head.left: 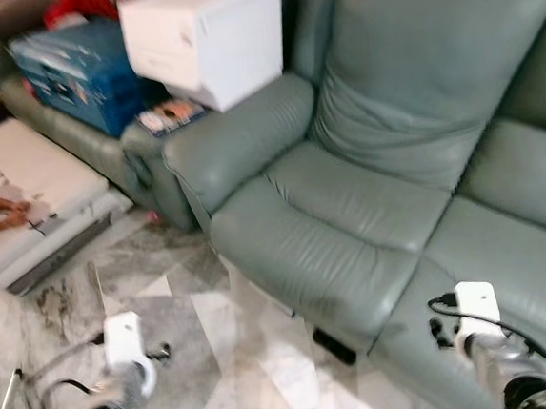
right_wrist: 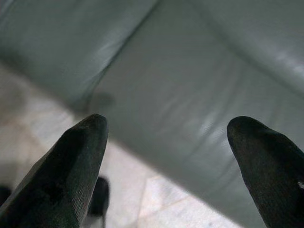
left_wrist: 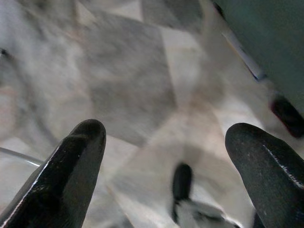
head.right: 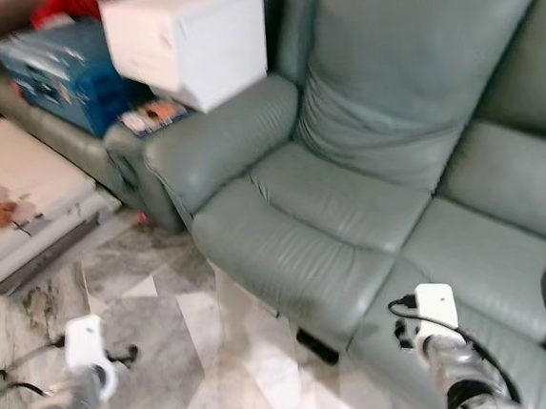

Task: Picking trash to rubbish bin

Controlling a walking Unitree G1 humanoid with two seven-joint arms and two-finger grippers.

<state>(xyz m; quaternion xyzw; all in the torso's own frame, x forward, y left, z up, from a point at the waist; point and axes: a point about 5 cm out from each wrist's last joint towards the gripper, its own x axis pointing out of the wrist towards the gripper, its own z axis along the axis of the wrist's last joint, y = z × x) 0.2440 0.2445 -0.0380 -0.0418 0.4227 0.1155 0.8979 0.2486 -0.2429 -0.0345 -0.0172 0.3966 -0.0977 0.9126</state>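
1. The green sofa [head.left: 377,195] is filling the room ahead, its arm carrying a white box [head.left: 206,38], with a blue box [head.left: 75,69] on the seat beyond.
2. No trash or bin is showing clearly; a small pinkish scrap [head.left: 152,216], probably light, is lying by the sofa's foot.
3. The left tool [left_wrist: 166,156] is hanging spread over marble floor [head.left: 198,335]; the right tool [right_wrist: 166,156] is spread above the seat edge.

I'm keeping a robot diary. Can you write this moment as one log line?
place: green sofa, marble floor | left claw: open, over floor | right claw: open, over sofa seat edge | holding: nothing | trash: none spotted
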